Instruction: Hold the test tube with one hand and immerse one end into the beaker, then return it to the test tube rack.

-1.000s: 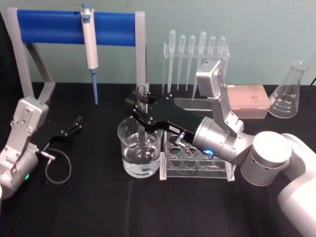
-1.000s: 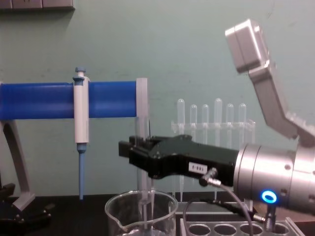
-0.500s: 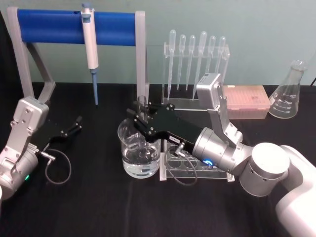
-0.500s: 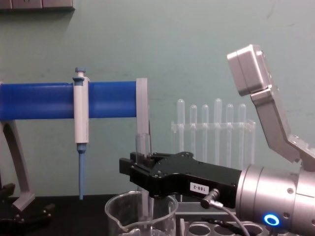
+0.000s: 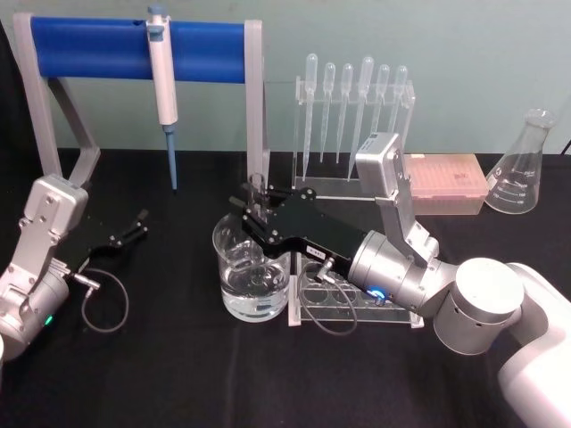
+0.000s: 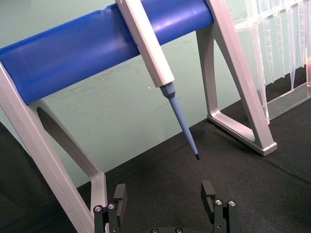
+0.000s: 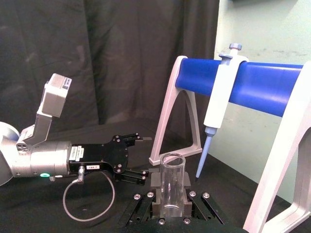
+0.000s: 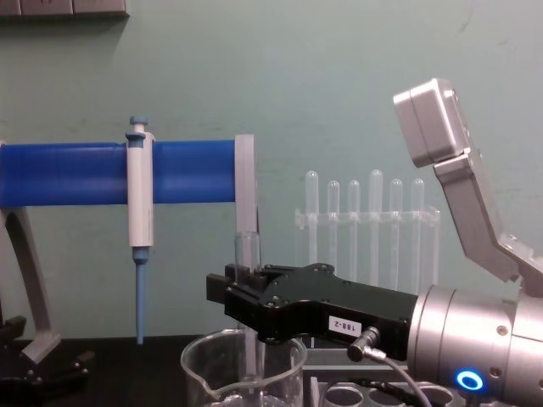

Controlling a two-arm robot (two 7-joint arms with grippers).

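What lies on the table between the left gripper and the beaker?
Nothing: in the head view the black table is bare between the left gripper and the beaker.

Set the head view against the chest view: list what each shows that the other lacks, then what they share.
Head view adds: the Erlenmeyer flask, the pink tip box, the water inside the beaker, and the parked left arm with its open left gripper. Chest view adds: a side-on look at the test tube, upright, its rim above the right gripper clamped on it. Shared: beaker, test tube, right gripper, pipettor, pipettes, test tube rack.
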